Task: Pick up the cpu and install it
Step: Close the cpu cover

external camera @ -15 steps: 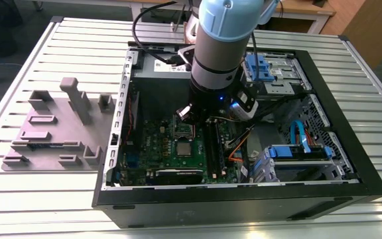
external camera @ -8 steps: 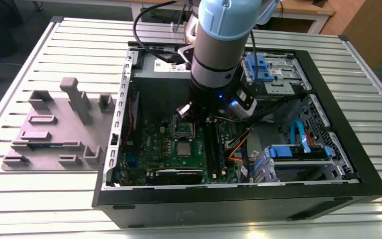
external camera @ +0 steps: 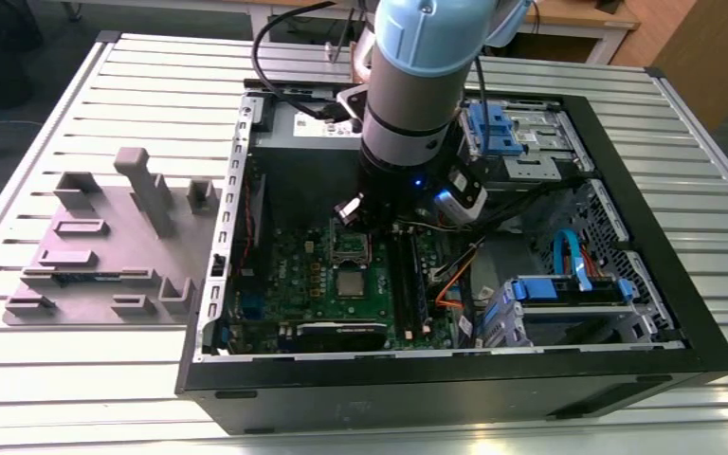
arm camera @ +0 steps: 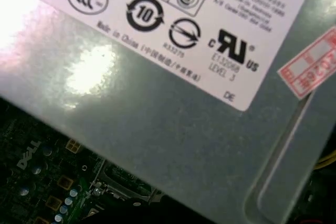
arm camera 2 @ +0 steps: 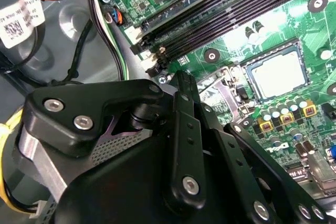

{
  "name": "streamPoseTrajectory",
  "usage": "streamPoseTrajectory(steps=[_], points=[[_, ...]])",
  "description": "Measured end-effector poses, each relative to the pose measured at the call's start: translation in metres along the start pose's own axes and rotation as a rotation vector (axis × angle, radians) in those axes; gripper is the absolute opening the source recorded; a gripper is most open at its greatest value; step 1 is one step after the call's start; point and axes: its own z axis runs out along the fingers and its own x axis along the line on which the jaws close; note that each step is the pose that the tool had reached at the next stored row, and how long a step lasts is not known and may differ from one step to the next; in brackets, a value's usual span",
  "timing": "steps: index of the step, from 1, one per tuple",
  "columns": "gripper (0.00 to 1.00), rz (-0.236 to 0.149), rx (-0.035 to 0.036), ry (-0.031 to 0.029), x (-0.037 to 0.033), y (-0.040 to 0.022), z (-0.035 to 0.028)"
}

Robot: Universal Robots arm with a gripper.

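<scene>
Exterior view: my jaws low inside open computer case (external camera: 674, 318), just over motherboard (external camera: 300, 284); how wide, cannot tell. My arm (external camera: 415, 95) stands near upright. Second wrist view: cpu (arm camera 2: 275, 74) lies flat on motherboard, apart from jaws.

Single arm (external camera: 421, 85) angled steeply downward, wrist near vertical, black claw (external camera: 367, 213) at its end
</scene>
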Motion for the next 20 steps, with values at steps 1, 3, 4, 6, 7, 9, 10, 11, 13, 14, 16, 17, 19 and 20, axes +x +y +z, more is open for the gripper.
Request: streamPoseTrajectory(steps=[1, 3, 4, 6, 7, 9, 10, 11, 13, 14, 16, 17, 19, 20], points=[[0.11, 0.000, 0.0005, -0.0011, 0.0010, 0.0006, 0.0001], [0.11, -0.001, 0.0014, -0.0033, 0.0026, 0.0015, 0.0001], [0.11, -0.002, 0.0021, -0.0044, 0.0033, 0.0019, 0.0001], [0.11, -0.003, 0.0029, -0.0066, 0.0046, 0.0026, 0.0002], [0.11, -0.003, 0.0035, -0.0077, 0.0053, 0.0030, 0.0002], [0.11, -0.004, 0.0045, -0.0102, 0.0067, 0.0038, 0.0003], [0.11, -0.005, 0.0051, -0.0112, 0.0073, 0.0039, 0.0002], [0.11, -0.005, 0.0056, -0.0121, 0.0078, 0.0039, 0.0001], [0.11, -0.007, 0.0065, -0.0134, 0.0087, 0.0036, -0.0005], [0.11, -0.007, 0.0066, -0.0136, 0.0090, 0.0033, -0.0010], [0.11, -0.007, 0.0067, -0.0136, 0.0094, 0.0027, -0.0027], [0.11, -0.007, 0.0067, -0.0136, 0.0096, 0.0023, -0.0039], [0.11, -0.007, 0.0066, -0.0137, 0.0099, 0.0017, -0.0069], [0.11, -0.007, 0.0067, -0.0137, 0.0102, 0.0014, -0.0088]])
